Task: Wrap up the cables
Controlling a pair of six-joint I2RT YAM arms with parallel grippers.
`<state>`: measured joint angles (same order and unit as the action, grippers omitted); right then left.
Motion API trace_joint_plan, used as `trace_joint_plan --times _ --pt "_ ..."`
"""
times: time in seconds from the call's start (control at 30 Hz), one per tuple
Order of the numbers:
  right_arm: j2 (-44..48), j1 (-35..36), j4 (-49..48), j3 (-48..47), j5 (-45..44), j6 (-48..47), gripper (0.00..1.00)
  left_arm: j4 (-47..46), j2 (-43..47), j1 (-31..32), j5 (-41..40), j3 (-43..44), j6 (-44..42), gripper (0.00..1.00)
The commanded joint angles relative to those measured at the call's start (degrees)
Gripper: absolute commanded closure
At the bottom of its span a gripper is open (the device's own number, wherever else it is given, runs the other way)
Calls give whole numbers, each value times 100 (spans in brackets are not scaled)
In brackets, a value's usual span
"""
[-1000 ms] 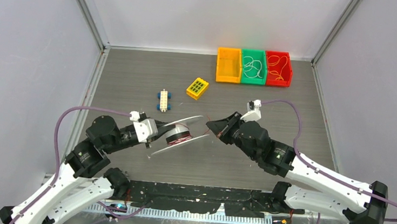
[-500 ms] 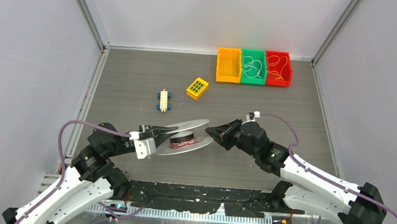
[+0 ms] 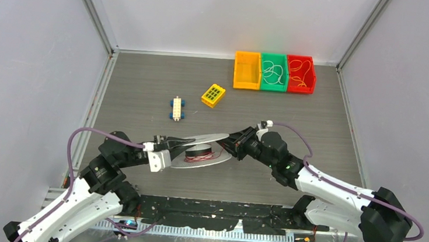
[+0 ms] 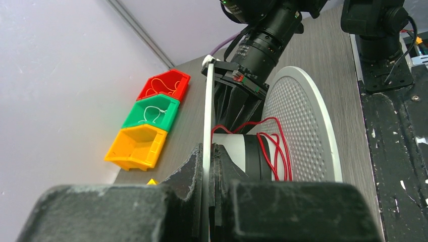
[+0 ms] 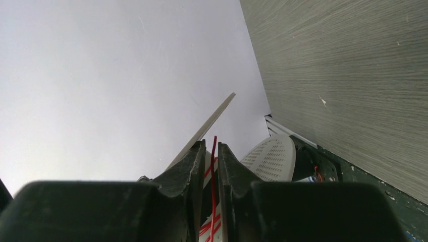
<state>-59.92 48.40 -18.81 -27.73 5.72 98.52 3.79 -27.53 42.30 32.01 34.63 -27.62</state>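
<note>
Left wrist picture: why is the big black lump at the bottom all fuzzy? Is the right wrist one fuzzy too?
Left wrist view: that lump is the left claw, too near the lens to focus; the thin red wire and the green plastic bin behind look sharp. Right wrist view: the right claw is dark and soft too, while the grey wood-grain table is crisp.

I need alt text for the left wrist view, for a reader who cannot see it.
The left gripper clamps the thin flange of a white spool, seen edge-on. Thin red cable loops loosely round the core, and the black right gripper reaches in from the far side. Three coloured bins stand at left.
</note>
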Motion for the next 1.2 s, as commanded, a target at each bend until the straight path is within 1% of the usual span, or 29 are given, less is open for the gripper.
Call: trace_joint_plan --times 0.0,0.33,0.47,0.53,0.63,0.67,0.7,0.73,0.77,0.8,0.83,0.9,0.93,0.97,1.0,1.03,1.07,1.1,1.13,1.17 --pt "121 60 -624 51 287 183 74 -645 -53 -20 -375 248 -226 100" --pt "591 34 -170 178 5 64 61 -479 -76 -20 -697 419 -213 100" --pt "799 -34 32 311 -259 -157 58 -432 -60 -20 -869 529 142 100" --pt "965 -88 223 327 -652 -489 58 -397 -68 -20 -920 641 462 100" --pt "1294 -154 565 397 -1306 -1403 56 -40 -156 -20 -975 975 1054 100" --pt "1513 -159 599 446 -1684 -1580 56 43 -194 -24 -996 1066 1262 100" --pt "1772 -170 615 565 -1858 -1915 56 113 -247 -29 -1021 1164 1469 100" --pt "1913 -176 607 645 -2231 -2249 56 178 -280 -34 -1020 1247 1671 100" --pt "2239 -187 567 797 -2417 -2416 56 229 -311 -37 -967 1308 1891 100" --pt "2397 -193 504 875 -2731 -2823 56 236 -339 -38 -912 1355 2060 100" --pt "2764 -198 481 1006 -2882 -3042 56 236 -360 -38 -831 1395 2208 100" --pt "3316 -197 350 1131 -3174 -3817 56 216 -390 -46 -752 1471 2542 100" --pt "3485 -203 85 1178 -3123 -4659 56 190 -420 -51 -741 1506 2698 100" --pt "3739 -206 -63 1189 -2844 -5142 56 173 -443 -54 -734 1548 2981 100" --pt "3891 -208 -266 1148 -2670 -6062 56 170 -480 -59 -719 1602 3196 100" --pt "3999 -208 -313 1103 -2221 -6498 56 209 -529 -71 -685 1691 3422 100" --pt "4029 -204 -248 931 -1990 -7352 56 260 -577 -79 -646 1837 3651 100" --pt "4069 -206 -133 815 -1491 -7736 56 338 -685 -105 -565 1966 3919 100" --pt "4059 -203 180 609 -1286 -8389 56 443 -782 -134 -425 2124 4158 100" --pt "4059 -202 310 526 -851 -8924 57 508 -882 -173 -228 2258 4450 100"
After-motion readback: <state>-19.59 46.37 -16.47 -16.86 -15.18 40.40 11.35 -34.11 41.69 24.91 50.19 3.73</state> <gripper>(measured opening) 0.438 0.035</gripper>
